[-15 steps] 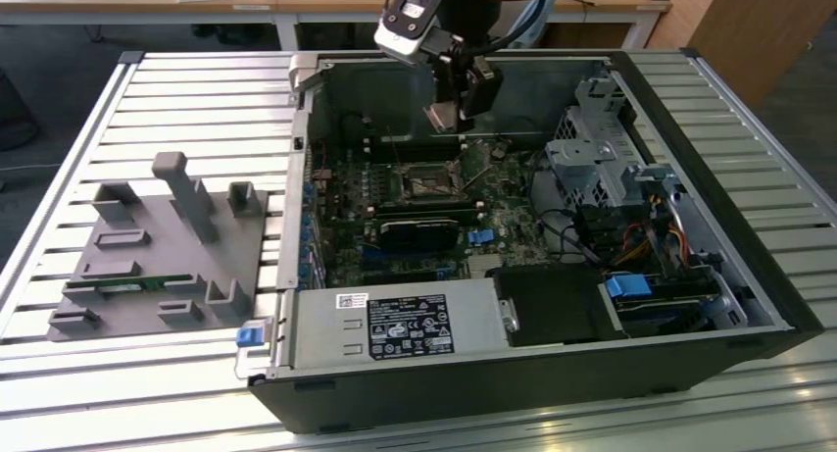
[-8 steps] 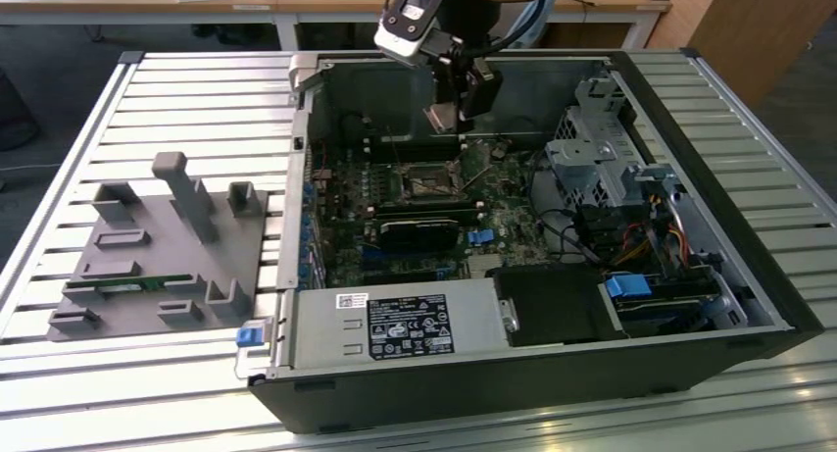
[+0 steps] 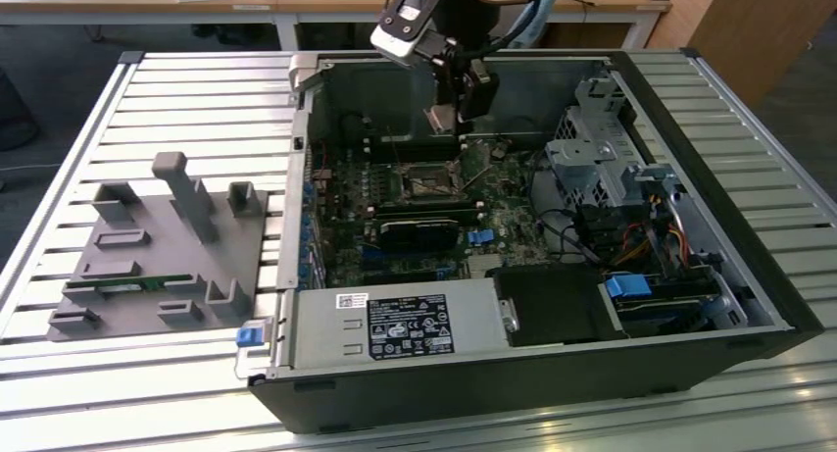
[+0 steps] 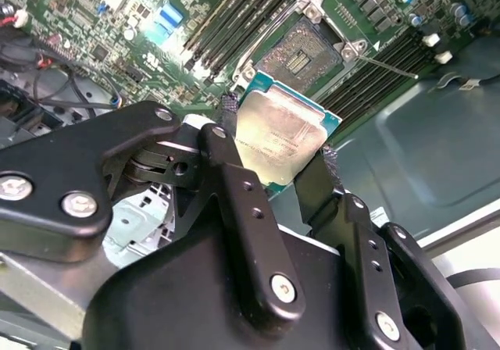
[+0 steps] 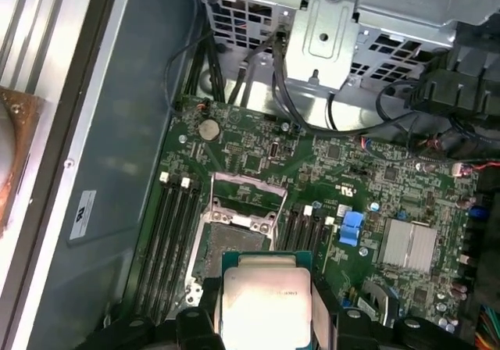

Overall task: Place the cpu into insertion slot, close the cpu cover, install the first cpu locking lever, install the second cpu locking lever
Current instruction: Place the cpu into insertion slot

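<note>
Gripper pinches the cpu by two opposite edges (fingers clamped on it), holding it above the green motherboard, near the uncovered insertion slot, clear of it.

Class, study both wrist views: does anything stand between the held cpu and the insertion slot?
Nothing visible does. The gripper holds the cpu above the board, and the insertion slot lies uncovered, with open space between them.
</note>
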